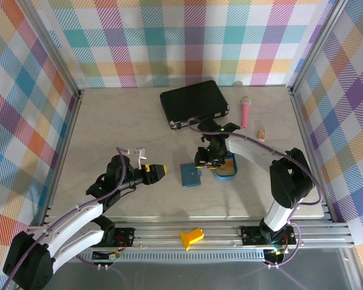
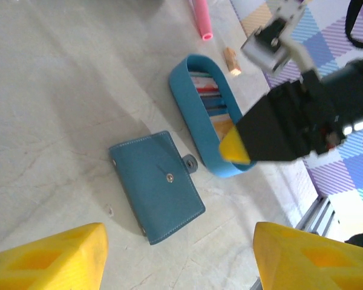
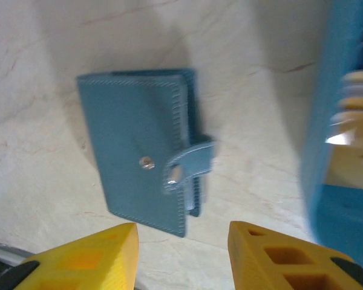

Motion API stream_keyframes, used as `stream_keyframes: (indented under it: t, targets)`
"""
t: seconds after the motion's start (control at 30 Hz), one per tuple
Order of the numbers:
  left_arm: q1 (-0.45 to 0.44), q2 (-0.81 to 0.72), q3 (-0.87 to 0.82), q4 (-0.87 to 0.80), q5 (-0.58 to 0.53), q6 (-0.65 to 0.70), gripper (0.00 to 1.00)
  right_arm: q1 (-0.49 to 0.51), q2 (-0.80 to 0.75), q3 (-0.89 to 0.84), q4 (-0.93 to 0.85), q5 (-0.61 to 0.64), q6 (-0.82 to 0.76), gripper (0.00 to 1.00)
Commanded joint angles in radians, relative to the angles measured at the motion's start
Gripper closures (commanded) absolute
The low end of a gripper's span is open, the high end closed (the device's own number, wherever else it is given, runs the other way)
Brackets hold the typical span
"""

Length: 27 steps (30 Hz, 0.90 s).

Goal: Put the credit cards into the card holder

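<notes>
Top external view: on the pale surface [image 1: 109, 133] both arms are pointing at one small patch. The left pincer [image 1: 160, 172] is aiming in from the left, and the right pincer [image 1: 209, 159] is hovering where the blue oval tray [image 1: 227, 178] and the card holder [image 1: 192, 174] sit side by side.

Each wrist view is showing its own yellow fingers spread wide with nothing between them.

The card holder is lying flat and folded shut, just left of the tray. The right wrist camera is looking almost straight down on it, so the right arm is judged the nearer. From there its long edges are running away from the camera, crosswise to the line between the fingers.

The credit cards [image 2: 210, 99], in red, blue and orange, are standing on edge inside the tray, just to the pincer's right.

The clasp tab [image 3: 190, 162] is sticking out from the edge facing the tray and appears unsnapped. The next move likely depends on opening the holder from that side.
</notes>
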Motion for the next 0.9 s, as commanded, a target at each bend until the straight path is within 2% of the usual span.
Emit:
stream_keyframes:
  t: [0.0, 0.33, 0.47, 0.6, 0.7, 0.87]
  targets:
    - [-0.025, 0.035, 0.002, 0.043, -0.005, -0.007, 0.35, -0.008, 0.012, -0.005, 0.030, -0.045, -0.072, 0.53]
    - [-0.048, 0.075, 0.021, 0.046, -0.043, -0.017, 0.35, 0.053, 0.166, 0.074, 0.009, -0.025, -0.061, 0.46]
    - [-0.048, 0.064, 0.027, 0.017, -0.050, -0.015, 0.35, 0.059, 0.182, 0.066, -0.007, 0.056, -0.034, 0.47]
    - [-0.048, 0.052, 0.024, 0.005, -0.058, -0.006, 0.35, 0.058, 0.191, 0.064, -0.019, 0.086, -0.041, 0.47]
    - [-0.048, 0.053, 0.024, 0.004, -0.060, -0.002, 0.35, 0.058, 0.198, 0.070, -0.028, 0.102, -0.043, 0.50]
    - [-0.048, 0.055, 0.024, 0.008, -0.057, -0.005, 0.35, 0.058, 0.204, 0.078, -0.028, 0.107, -0.040, 0.62]
